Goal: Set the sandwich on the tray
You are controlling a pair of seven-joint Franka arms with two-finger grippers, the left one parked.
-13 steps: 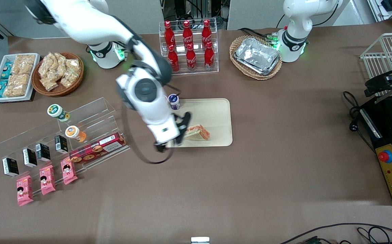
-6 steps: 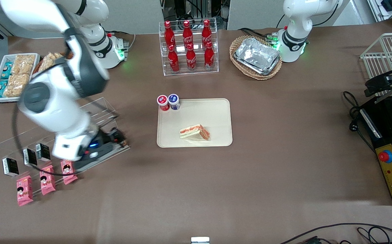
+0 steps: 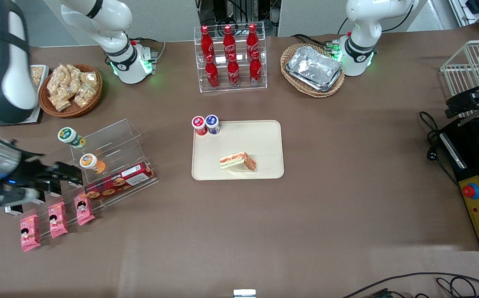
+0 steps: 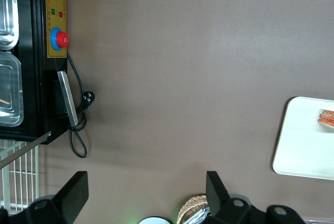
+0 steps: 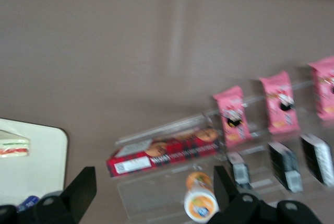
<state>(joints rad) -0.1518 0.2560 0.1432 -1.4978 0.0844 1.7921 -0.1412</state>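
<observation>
At the front view's left edge your end effector hovers spread wide and empty above the acrylic rack, while the sandwich lies near the tray's front rim, bare tray surface around it.

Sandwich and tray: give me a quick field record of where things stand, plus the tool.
sandwich: lies flat on the tray, in its half nearer the front camera, nothing gripping it
tray: mid-table, two small capped jars at its corner
tool: open, empty, at the working arm's end of the table, over the clear display rack
contact with sandwich: none
task state: sandwich appears placed
</observation>
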